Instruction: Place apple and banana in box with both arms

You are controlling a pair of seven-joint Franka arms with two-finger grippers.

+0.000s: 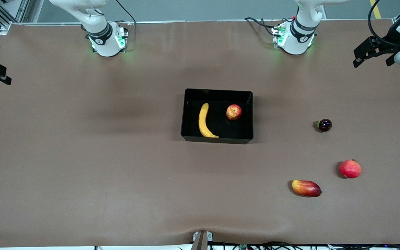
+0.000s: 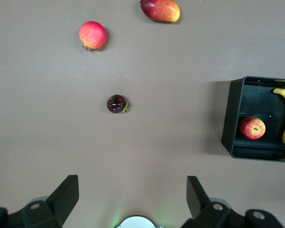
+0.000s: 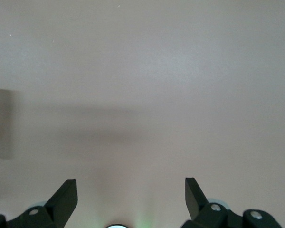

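The apple (image 1: 233, 112) and the banana (image 1: 205, 121) both lie inside the box (image 1: 217, 140), just right of centre in the front view, the banana toward the right arm's end and the apple toward the left arm's end, apart from each other. The placing step looks finished; what remains, as I judge it, is only for the arms to wait clear.

The left gripper (image 2: 133, 192) hangs high over bare table with fingers spread and nothing between them, the box at the right edge of its view. The right gripper (image 3: 131, 192) is likewise spread and empty over bare table, well apart from the fruit.

Lower right in the front view lie a mango (image 1: 306, 188), a red round fruit (image 1: 350, 169) and a small dark fruit (image 1: 324, 125).
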